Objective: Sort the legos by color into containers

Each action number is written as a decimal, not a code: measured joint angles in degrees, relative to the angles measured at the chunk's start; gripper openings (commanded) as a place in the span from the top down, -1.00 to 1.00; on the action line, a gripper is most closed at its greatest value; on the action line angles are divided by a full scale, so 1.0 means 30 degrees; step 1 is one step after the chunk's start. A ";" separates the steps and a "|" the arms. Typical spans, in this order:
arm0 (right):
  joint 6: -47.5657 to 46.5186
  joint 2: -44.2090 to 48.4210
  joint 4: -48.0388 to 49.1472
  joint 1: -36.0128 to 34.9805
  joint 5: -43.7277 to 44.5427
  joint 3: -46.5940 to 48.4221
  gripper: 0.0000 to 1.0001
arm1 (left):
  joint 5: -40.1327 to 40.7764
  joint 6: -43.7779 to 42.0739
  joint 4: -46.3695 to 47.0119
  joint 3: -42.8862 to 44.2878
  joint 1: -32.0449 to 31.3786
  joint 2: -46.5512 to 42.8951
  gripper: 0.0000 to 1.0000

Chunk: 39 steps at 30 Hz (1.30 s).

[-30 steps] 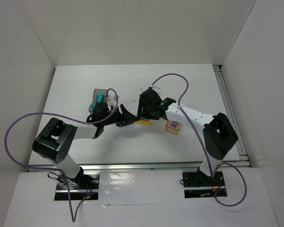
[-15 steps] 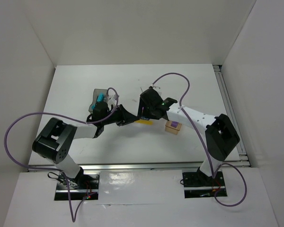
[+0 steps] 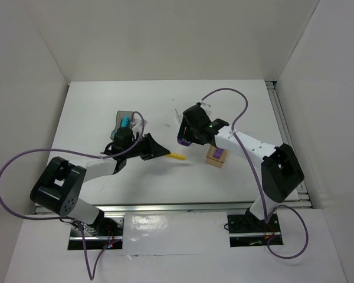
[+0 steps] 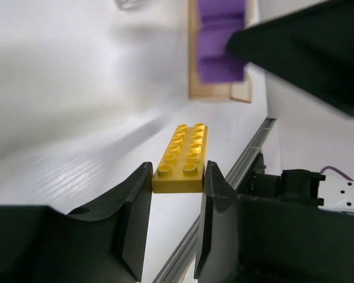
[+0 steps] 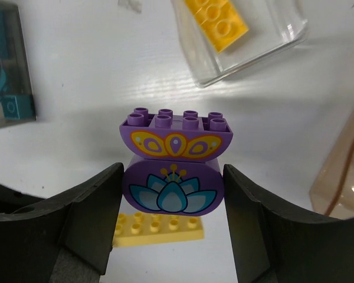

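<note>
My left gripper [image 4: 176,171] had just gone from half spread to pinching one end of the flat yellow plate [image 4: 183,154], which was held above the middle of the white worktop [image 3: 94,112]. My right gripper [image 5: 172,177], hanging right over that plate a moment earlier, had swung away toward one o'clock, clamped on a purple flower-printed brick [image 5: 173,156]. Both pieces were now in hand.

The wooden box [image 3: 216,156], already holding purple, sat at three o'clock from the plate. The clear box [image 5: 248,53], holding a yellow brick [image 5: 218,20], showed at one o'clock in my right wrist view. The dark grey box [image 3: 119,118], with a teal brick [image 3: 125,122] inside, sat at eleven o'clock from my left gripper. I judged the plate belonged in the clear box and the purple brick in the wooden one.
</note>
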<state>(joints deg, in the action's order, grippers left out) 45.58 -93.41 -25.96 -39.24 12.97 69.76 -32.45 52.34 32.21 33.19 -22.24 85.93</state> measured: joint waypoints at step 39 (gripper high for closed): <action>-0.1530 0.8043 -0.3308 0.1719 0.3228 -0.2732 -0.18 | 0.4809 -0.4452 -1.6276 2.5339 -0.0911 1.3216 -0.78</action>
<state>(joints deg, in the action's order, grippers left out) 40.99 -69.28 -35.88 -34.09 22.65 61.56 -18.02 38.98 -16.62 109.21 -24.97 125.58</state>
